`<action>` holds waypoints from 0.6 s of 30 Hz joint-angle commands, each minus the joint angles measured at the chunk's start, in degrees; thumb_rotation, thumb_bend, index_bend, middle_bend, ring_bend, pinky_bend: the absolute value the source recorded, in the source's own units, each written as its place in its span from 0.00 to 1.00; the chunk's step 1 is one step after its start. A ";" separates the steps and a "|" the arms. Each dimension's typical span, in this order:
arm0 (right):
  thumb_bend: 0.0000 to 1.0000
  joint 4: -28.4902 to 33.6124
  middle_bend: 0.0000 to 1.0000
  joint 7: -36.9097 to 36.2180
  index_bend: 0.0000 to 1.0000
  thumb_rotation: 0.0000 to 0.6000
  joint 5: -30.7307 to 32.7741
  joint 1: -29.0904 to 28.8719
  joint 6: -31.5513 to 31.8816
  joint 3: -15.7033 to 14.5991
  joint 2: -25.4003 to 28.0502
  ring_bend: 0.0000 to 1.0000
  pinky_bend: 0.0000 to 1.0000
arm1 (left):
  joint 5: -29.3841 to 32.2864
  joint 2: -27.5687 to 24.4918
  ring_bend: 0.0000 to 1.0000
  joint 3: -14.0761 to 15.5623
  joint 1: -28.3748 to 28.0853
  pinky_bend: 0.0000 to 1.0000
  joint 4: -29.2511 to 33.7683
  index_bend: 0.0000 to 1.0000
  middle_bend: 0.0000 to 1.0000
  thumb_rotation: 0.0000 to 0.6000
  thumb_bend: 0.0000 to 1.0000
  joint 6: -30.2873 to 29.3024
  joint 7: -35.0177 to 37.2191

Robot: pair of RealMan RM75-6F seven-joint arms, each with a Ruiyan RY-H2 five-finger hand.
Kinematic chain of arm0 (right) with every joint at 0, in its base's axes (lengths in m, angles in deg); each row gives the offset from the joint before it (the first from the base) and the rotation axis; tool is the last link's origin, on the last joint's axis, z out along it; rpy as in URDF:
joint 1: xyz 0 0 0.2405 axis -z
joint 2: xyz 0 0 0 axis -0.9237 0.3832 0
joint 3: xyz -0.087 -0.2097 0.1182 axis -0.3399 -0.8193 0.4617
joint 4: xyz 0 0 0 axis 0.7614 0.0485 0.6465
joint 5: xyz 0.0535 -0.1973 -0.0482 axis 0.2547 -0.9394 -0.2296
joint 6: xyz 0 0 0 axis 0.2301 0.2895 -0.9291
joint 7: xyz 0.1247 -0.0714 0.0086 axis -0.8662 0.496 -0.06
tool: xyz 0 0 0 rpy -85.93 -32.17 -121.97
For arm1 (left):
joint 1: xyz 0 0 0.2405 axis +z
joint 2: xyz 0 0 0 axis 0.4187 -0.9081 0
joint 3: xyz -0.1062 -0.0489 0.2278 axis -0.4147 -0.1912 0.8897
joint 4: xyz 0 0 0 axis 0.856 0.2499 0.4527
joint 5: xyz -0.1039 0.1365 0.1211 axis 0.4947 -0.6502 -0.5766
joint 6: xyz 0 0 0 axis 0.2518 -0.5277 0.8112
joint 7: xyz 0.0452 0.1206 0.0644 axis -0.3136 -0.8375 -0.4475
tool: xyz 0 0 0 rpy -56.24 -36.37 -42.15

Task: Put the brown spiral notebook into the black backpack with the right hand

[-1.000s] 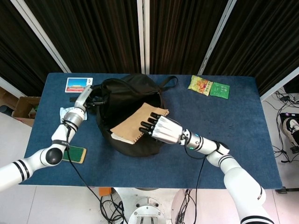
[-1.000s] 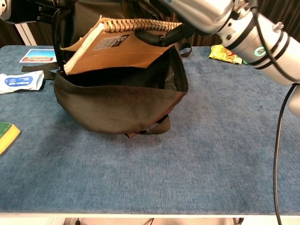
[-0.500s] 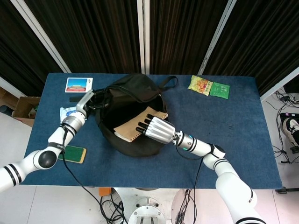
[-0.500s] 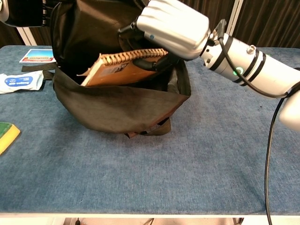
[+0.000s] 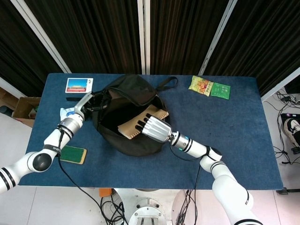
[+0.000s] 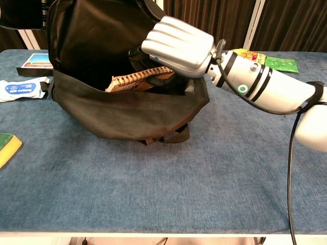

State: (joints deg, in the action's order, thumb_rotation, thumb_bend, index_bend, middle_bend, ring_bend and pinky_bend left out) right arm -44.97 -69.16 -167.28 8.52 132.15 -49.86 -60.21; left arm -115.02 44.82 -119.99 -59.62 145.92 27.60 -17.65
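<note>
**Clerk:** Item one, brown spiral notebook. Location: inside the mouth of the black backpack, tilted, its coil edge uppermost, lower half hidden below the front wall.

**Operator:** Who has it?

**Clerk:** Your right hand; its fingers curl over the coil end and grip it. Your left hand pinches the backpack's rim on the side away from the notebook.

**Operator:** Handling?

**Clerk:** Judged light, with stiff card covers; it should flex little. The wire coil may snag soft fabric, so you want your hold near the spine. The backpack is limp and sags on the bench.
</note>
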 commanded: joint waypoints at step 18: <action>0.18 -0.42 0.83 2.56 0.98 1.00 3.35 -1.45 -5.88 1.04 -3.96 0.74 0.71 | -0.85 -0.24 0.10 -1.94 2.07 0.13 0.68 0.58 0.20 1.00 0.43 0.30 4.67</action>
State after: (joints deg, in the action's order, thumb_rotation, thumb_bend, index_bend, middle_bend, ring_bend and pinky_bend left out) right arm -45.47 -66.38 -164.09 7.07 126.76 -48.77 -64.05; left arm -115.88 44.60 -121.94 -57.56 146.63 27.92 -13.01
